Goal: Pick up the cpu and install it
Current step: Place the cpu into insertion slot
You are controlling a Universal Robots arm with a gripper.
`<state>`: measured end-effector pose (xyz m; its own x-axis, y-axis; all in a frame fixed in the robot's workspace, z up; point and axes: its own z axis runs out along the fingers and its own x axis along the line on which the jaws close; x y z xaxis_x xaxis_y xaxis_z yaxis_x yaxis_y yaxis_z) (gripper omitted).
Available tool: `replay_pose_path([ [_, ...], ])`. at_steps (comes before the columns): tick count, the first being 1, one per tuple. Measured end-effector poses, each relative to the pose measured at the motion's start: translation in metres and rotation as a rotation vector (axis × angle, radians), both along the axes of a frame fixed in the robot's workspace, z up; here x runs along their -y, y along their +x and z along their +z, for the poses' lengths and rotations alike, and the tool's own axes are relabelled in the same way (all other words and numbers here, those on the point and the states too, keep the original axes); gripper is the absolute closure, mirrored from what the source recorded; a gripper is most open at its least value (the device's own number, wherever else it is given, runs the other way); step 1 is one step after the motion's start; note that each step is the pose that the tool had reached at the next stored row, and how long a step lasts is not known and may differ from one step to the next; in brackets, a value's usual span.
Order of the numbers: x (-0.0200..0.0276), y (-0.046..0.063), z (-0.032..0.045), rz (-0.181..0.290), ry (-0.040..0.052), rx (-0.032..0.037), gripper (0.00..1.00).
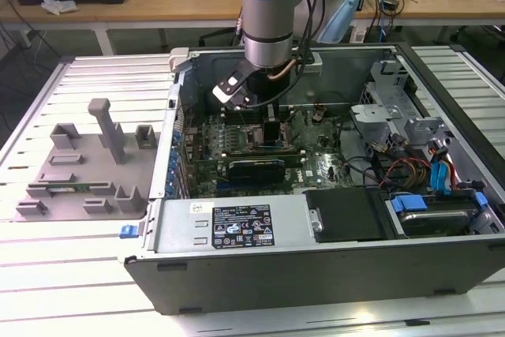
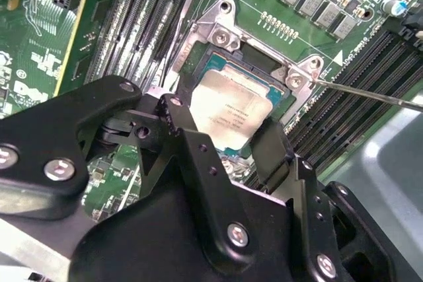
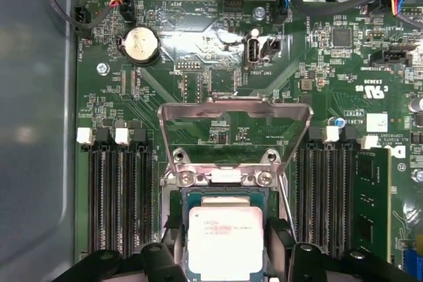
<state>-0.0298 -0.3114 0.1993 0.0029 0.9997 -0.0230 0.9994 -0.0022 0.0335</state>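
Closest in, in both wrist views, the jaws stand wide apart around the cpu, not yet closed onto it. The two black fingers stand at opposite edges of the chip, and its silvery top faces up between them. The chip therefore lies directly between the jaws, not off to either side. It is close to square, so it has no long axis to speak of, and its edges look roughly lined up with the socket beneath it. Whether it is fully seated or resting just above the contacts cannot be told. Past the chip, the socket's load plate is swung up and open, and a thin lever juts out at one side. Rows of dark memory slots flank the socket on the green motherboard. In the exterior view the arm reaches down into the open computer case, which holds the board, drives and cabling. The case lies on the slatted table. On the exterior view's left, well apart from the case, sits a grey fixture tray of recesses and posts.
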Motion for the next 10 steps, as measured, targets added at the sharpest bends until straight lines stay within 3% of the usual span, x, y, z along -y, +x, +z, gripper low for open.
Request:
replay_pose_path([
  [4, 0.0, 0.0, 0.0096, 0.0, -0.0015, 0.0, 0.38],
  [9, 0.0, 0.0, 0.0104, 0.0, -0.0018, 0.0001, 0.38],
  [10, 0.0, 0.0, 0.0104, 0.0, -0.0018, 0.0001, 0.46],
])
